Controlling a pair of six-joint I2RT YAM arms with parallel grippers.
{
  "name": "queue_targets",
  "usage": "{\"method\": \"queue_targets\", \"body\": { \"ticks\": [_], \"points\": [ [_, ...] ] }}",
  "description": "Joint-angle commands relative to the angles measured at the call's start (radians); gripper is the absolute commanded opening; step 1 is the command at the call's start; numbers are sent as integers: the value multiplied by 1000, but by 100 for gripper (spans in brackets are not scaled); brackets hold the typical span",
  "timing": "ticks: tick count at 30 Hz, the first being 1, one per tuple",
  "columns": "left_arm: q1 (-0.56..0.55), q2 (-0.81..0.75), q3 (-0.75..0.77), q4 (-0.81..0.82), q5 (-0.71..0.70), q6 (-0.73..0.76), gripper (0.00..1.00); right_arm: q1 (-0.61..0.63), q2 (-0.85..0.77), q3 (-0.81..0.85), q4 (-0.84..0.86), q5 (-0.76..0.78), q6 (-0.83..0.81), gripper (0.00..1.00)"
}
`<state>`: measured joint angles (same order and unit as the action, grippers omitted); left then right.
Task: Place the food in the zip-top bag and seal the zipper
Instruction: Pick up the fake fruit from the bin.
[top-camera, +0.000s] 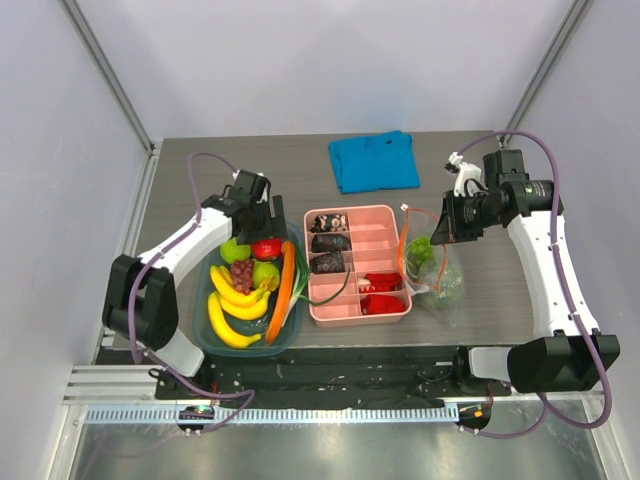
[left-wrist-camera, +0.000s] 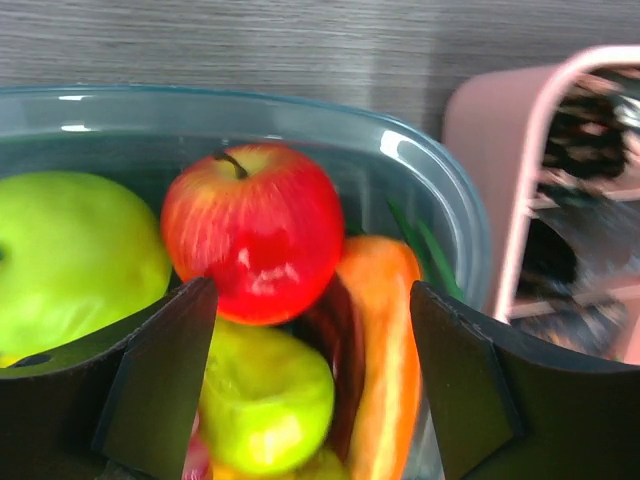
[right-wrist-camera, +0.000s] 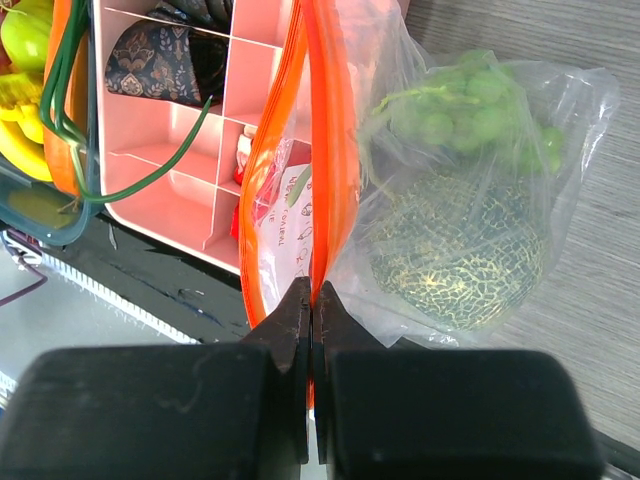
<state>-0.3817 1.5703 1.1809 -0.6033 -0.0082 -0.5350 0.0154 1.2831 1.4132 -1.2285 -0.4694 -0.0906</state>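
The clear zip-top bag (top-camera: 447, 283) lies right of the pink tray and holds a netted melon (right-wrist-camera: 460, 250) under a green grape bunch (right-wrist-camera: 455, 105). My right gripper (right-wrist-camera: 313, 297) is shut on the orange-red zipper (right-wrist-camera: 327, 150) at its near end; the mouth gapes open beyond. It also shows in the top view (top-camera: 441, 227). My left gripper (left-wrist-camera: 312, 385) is open, just above a red apple (left-wrist-camera: 252, 230), green apples (left-wrist-camera: 70, 255) and a carrot (left-wrist-camera: 388, 350) in the teal bowl (left-wrist-camera: 300, 105). It holds nothing. Purple grapes (top-camera: 243, 270) lie in that bowl.
The pink divided tray (top-camera: 385, 215) sits between bowl and bag, with dark items and red pieces in it. Bananas (top-camera: 235, 302) fill the bowl's near side. A blue cloth (top-camera: 373, 160) lies at the back. The table's front edge is close to the bag.
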Motion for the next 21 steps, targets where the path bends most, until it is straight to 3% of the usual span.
{"method": "queue_targets", "body": {
  "ticks": [1, 11, 18, 21],
  "points": [
    [-5, 69, -10, 76, -107, -52, 79, -2, -10, 0, 17, 11, 11, 1],
    [-5, 131, -30, 116, -133, -74, 73, -3, -14, -17, 17, 9, 6, 1],
    [-3, 148, 17, 60, -144, -40, 75, -3, -10, -17, 17, 9, 2, 1],
    [-5, 90, 5, 83, -145, -22, 84, -3, -10, -19, 20, 3, 3, 1]
  ]
}}
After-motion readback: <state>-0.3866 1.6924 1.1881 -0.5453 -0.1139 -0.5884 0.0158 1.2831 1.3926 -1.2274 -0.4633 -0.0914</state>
